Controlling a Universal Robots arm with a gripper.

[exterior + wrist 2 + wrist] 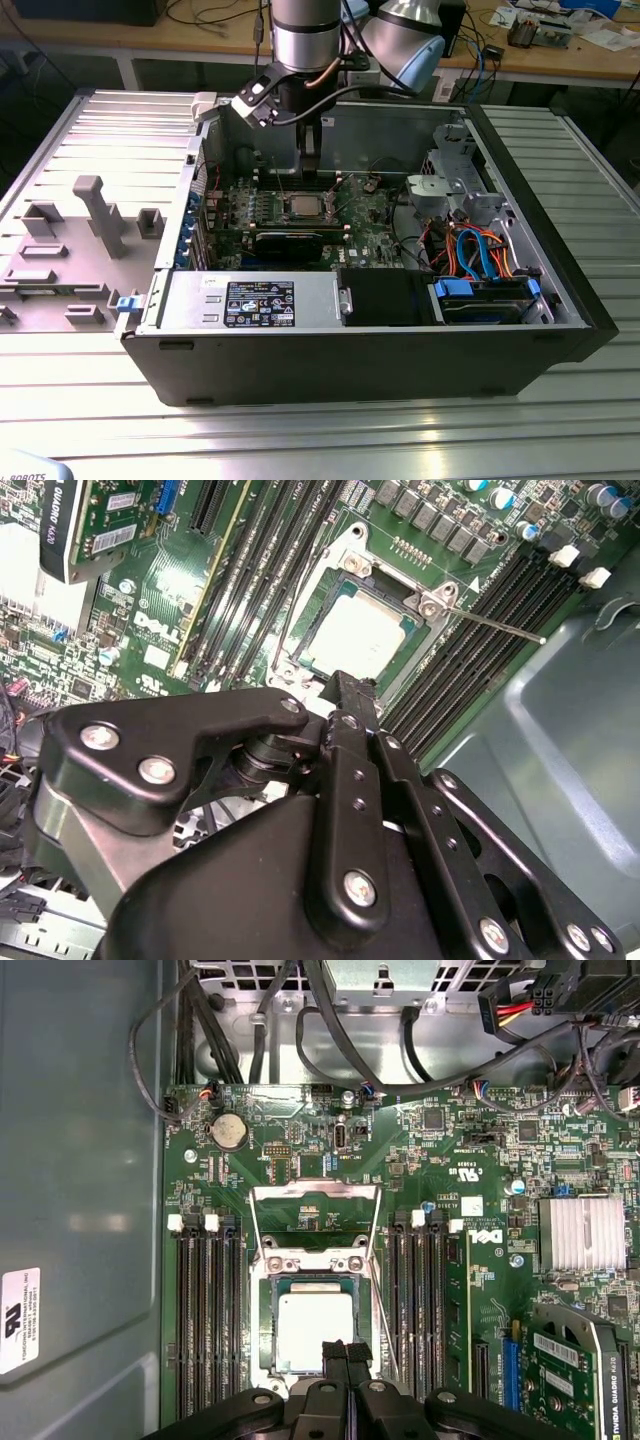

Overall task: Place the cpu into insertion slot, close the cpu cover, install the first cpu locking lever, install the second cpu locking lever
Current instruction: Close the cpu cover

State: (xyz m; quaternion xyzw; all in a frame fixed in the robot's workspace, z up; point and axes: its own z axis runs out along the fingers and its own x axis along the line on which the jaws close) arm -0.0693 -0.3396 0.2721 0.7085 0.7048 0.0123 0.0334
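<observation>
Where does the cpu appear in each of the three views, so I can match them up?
Exterior view: cpu on the green board, at the gripper's tip.
Second wrist view: pale square just past the gripper's tip.
First wrist view: pale square just past the gripper's tip.
Shared landmark: the gripper, tip beside the cpu.

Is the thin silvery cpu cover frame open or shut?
Open: the silvery cpu cover frame is swung back, leaving the silver-grey square cpu uncovered.

Workshop with a ribbed metal table [330, 430]
A cluttered wooden bench [585, 62] runs along the top of the frame.
</observation>
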